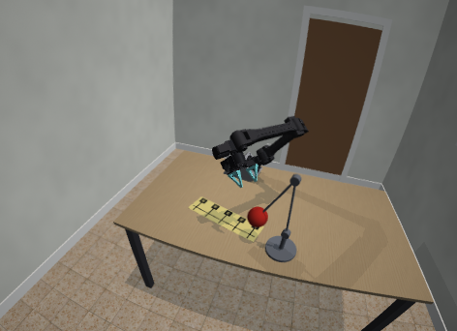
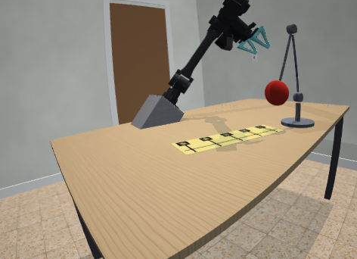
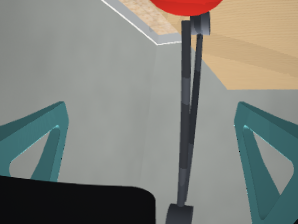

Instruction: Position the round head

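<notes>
Raised gripper (image 2: 254, 42), fingers spread wide and holding nothing, well apart from the lamp. Red round head (image 1: 258, 216) hangs above the yellow strip (image 1: 208, 208) at its foot-side end; foot (image 1: 281, 251) on the bench (image 1: 339, 240).

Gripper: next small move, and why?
Probably bring the open, empty gripper down toward the red head. It hangs high and apart from the lamp, while the head sits near the foot end of the yellow strip, unheld.
</notes>
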`<state>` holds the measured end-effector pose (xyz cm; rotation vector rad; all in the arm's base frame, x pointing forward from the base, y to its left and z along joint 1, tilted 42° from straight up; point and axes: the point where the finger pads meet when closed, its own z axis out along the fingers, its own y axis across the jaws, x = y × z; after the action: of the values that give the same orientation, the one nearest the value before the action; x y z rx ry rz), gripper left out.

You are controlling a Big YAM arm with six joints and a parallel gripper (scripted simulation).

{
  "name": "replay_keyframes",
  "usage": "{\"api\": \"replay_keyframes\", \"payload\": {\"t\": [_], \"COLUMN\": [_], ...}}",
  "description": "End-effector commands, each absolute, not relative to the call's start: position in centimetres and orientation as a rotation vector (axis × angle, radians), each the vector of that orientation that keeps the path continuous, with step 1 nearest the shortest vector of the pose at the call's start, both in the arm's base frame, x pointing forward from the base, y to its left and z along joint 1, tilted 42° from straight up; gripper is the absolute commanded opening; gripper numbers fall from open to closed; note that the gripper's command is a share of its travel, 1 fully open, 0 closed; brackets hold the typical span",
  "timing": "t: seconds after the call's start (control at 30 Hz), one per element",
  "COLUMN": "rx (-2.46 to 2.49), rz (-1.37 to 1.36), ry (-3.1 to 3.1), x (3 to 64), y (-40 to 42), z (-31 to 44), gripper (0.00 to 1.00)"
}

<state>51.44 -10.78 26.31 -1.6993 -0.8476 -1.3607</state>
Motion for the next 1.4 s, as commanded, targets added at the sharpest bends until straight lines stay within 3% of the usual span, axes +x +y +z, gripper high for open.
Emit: {"api": "replay_keyframes", "payload": {"t": [0.0,1.37], "rx": [-1.674,-1.514], "rz": [-1.369,-1.333], "ry": [-0.873,-0.968], "x": [51.6,53.3], "y": [-11.1,-1.9], "z": [27.1,28.2], "gripper": [1.00,1.00]}}
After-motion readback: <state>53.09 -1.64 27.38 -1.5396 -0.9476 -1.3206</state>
